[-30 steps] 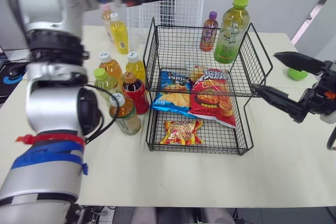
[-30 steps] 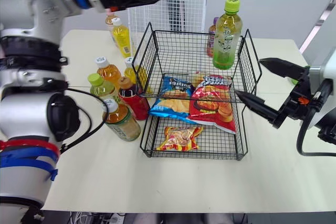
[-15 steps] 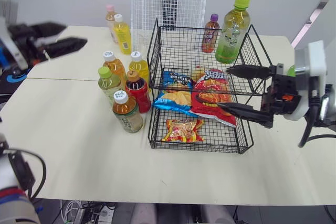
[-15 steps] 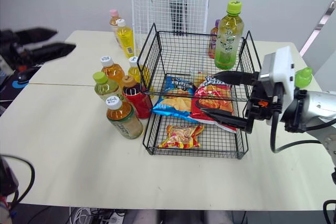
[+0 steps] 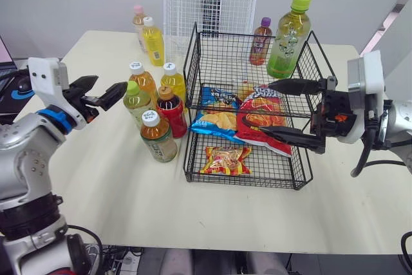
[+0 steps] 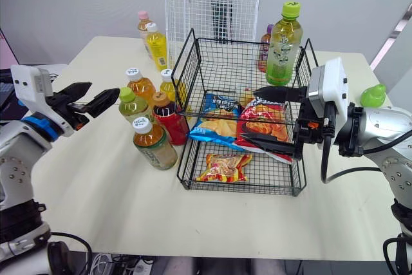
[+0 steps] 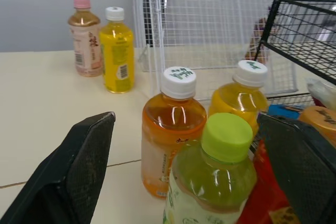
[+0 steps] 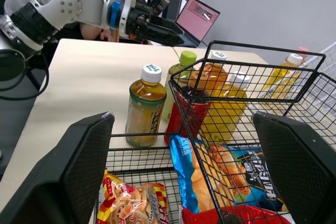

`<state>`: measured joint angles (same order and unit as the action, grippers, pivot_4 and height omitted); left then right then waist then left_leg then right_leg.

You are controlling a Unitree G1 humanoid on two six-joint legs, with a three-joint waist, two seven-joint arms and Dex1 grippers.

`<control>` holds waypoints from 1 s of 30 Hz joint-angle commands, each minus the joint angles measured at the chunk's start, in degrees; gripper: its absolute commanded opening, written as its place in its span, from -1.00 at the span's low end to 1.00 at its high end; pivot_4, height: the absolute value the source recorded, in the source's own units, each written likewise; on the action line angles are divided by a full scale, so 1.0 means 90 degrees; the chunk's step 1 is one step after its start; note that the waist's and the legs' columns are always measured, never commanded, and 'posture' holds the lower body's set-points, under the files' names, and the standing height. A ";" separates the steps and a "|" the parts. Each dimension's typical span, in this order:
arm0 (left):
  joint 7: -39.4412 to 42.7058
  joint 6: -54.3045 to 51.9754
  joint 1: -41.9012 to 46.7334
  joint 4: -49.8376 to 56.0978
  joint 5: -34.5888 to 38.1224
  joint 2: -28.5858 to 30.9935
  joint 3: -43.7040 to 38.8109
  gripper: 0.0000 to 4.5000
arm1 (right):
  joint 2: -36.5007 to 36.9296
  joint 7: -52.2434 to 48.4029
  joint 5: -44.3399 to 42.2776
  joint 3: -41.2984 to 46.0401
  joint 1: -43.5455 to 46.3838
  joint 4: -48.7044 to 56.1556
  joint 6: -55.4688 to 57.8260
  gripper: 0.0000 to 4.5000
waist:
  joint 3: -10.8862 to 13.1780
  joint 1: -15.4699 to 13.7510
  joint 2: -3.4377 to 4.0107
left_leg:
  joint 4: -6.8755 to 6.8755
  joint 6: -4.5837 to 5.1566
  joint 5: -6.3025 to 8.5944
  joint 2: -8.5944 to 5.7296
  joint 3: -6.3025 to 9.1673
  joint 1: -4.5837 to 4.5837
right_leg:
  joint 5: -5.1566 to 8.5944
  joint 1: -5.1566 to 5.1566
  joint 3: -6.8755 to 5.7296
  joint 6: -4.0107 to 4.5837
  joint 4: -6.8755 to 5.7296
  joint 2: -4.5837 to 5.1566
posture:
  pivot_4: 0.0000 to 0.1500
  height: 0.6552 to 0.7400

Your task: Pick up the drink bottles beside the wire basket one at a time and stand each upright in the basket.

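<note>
The black two-tier wire basket stands mid-table and holds a blue and a red chip bag, plus a small snack pack. Several drink bottles stand upright left of it: orange tea, yellow, green-capped, red and brown tea. My left gripper is open, level with the green-capped bottle and just left of it, not touching. My right gripper is open over the basket's right side, above the chip bags.
A pink-capped bottle and a yellow bottle stand far left by a white wire panel. A purple-capped bottle stands behind the basket and a tall green bottle in its upper tier. A green object sits at the right.
My left arm has come down from high at the back to the left of the bottle cluster. My right gripper has moved left from beside the basket to over it.
</note>
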<state>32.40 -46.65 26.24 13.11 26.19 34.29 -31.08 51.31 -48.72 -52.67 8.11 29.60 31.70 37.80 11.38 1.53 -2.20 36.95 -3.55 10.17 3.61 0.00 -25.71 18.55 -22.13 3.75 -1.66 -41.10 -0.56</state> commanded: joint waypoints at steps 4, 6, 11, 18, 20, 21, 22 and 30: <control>-0.1120 0.0145 -0.0068 0.0779 -0.0257 -0.0416 0.0545 0.99 | 0.0072 -0.0227 0.0007 0.0370 -0.0018 0.0068 -0.0146 1.00 | 0.0000 0.0004 -0.0001 | 0.0002 0.0000 0.0000 -0.0001 0.0000 0.0002 | -0.0001 0.0003 0.0002 -0.0001 -0.0001 -0.0001 | 1.00 0.91; -0.1213 0.0122 -0.0068 0.0782 -0.0227 -0.0402 0.0620 0.99 | 0.0070 -0.0270 0.0020 0.0388 -0.0025 0.0065 -0.0142 1.00 | 0.0000 0.0008 -0.0001 | 0.0001 0.0000 0.0000 -0.0001 0.0000 0.0002 | -0.0001 0.0003 0.0002 -0.0001 0.0000 -0.0003 | 1.00 0.91; -0.1268 0.0063 0.0029 0.0621 -0.0202 -0.0301 0.0868 0.99 | 0.0060 -0.0330 0.0043 0.0426 -0.0052 0.0065 -0.0133 1.00 | 0.0000 0.0011 -0.0001 | -0.0001 0.0000 0.0000 -0.0001 0.0000 0.0003 | -0.0001 0.0002 0.0002 -0.0001 0.0001 -0.0005 | 1.00 0.91; -0.1364 0.0218 0.0056 0.0346 -0.0258 -0.0322 0.1070 0.27 | 0.0036 -0.0282 0.0021 0.0441 -0.0063 0.0091 -0.0121 1.00 | 0.0000 0.0011 -0.0001 | -0.0001 0.0000 0.0000 -0.0002 0.0000 0.0003 | -0.0001 0.0003 0.0002 -0.0001 0.0002 -0.0005 | 1.00 0.91; -0.1378 0.0302 0.0088 0.0283 -0.0305 -0.0296 0.1123 -0.02 | 0.0037 -0.0274 0.0016 0.0450 -0.0072 0.0097 -0.0118 1.00 | 0.0000 0.0011 -0.0001 | -0.0001 0.0000 0.0000 -0.0001 -0.0001 0.0003 | -0.0001 0.0003 0.0002 -0.0001 0.0003 -0.0006 | 1.00 0.91; -0.1385 0.0326 0.0095 0.0262 -0.0320 -0.0287 0.1148 -0.17 | 0.0035 -0.0266 0.0016 0.0452 -0.0076 0.0102 -0.0118 1.00 | 0.0000 0.0009 -0.0001 | -0.0001 0.0000 0.0000 -0.0002 0.0000 0.0002 | -0.0001 0.0003 0.0002 -0.0001 0.0003 -0.0005 | 1.00 0.91; -0.1389 0.0342 0.0098 0.0252 -0.0322 -0.0286 0.1160 -0.31 | 0.0032 -0.0259 0.0015 0.0454 -0.0079 0.0105 -0.0118 1.00 | 0.0000 0.0009 -0.0001 | -0.0001 0.0000 0.0000 -0.0002 0.0000 0.0002 | -0.0001 0.0003 0.0002 -0.0001 0.0003 -0.0005 | 1.00 0.91; -0.0935 0.0538 -0.0055 0.0533 -0.0161 0.0168 0.0919 -0.40 | 0.0044 -0.0195 0.0009 0.0581 -0.0139 0.0134 -0.0144 1.00 | 0.0000 0.0014 -0.0002 | -0.0003 -0.0001 0.0000 -0.0001 0.0000 0.0002 | -0.0001 0.0002 0.0001 -0.0001 0.0005 -0.0006 | 1.00 0.91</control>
<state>21.68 -44.46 25.04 14.66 24.01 32.51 -20.40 51.27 -50.81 -52.42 10.23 28.33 31.76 37.58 11.38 1.66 -2.22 36.91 -3.56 10.17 3.61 0.00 -25.70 18.54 -22.12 3.76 -1.67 -41.05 -0.62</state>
